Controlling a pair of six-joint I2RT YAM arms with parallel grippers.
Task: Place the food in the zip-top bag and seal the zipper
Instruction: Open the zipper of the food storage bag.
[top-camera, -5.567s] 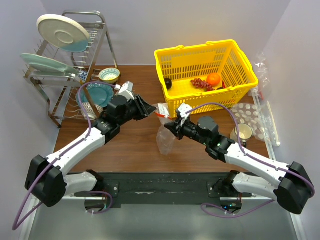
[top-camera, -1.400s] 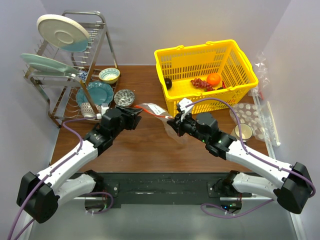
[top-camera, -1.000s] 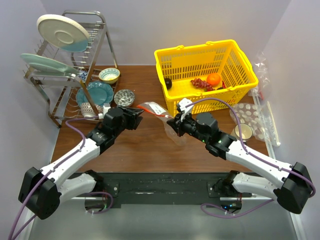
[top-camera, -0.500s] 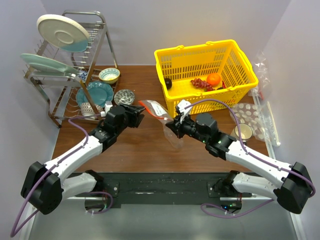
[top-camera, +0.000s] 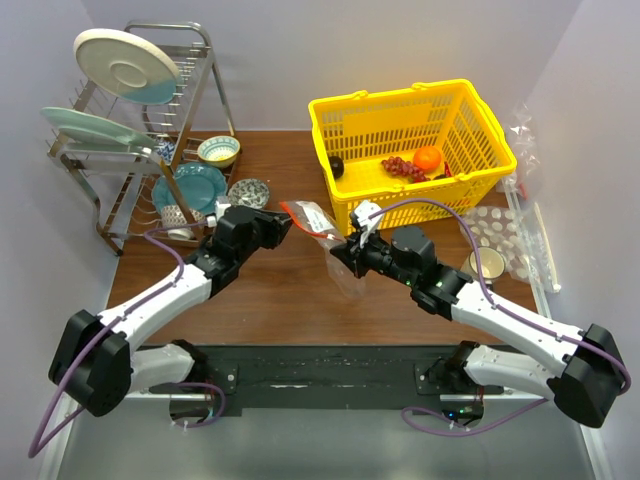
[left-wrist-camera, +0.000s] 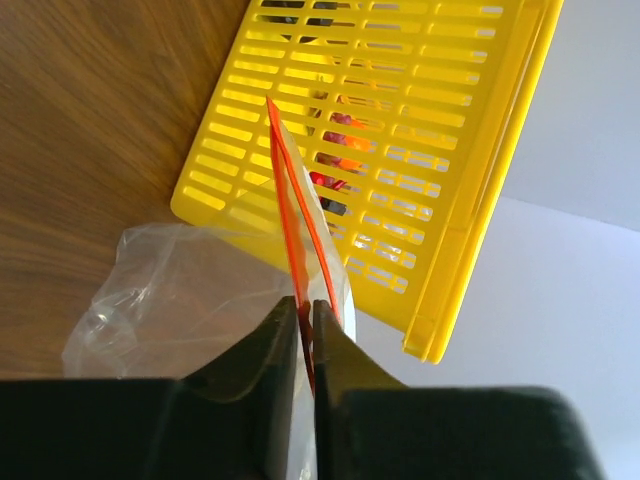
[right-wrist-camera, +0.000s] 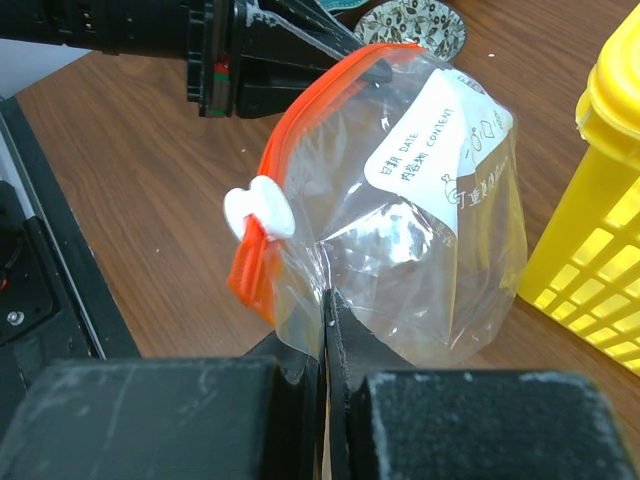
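Our left tool (left-wrist-camera: 305, 312) pinches the zipper (left-wrist-camera: 292, 215), its fingers pressed onto the red-orange strip at one end of the mouth. Our right tool (right-wrist-camera: 327, 300) is pressed together on a fold of clear film of the zip-top bag (right-wrist-camera: 430, 250), just below the white slider (right-wrist-camera: 258, 212). We hold the bag between both tools over the bench (top-camera: 270, 290), just in front of the yellow basket (top-camera: 400, 105). The orange (top-camera: 427, 157), grapes (top-camera: 400, 166) and dark round fruit (top-camera: 337, 166) lie in the basket.
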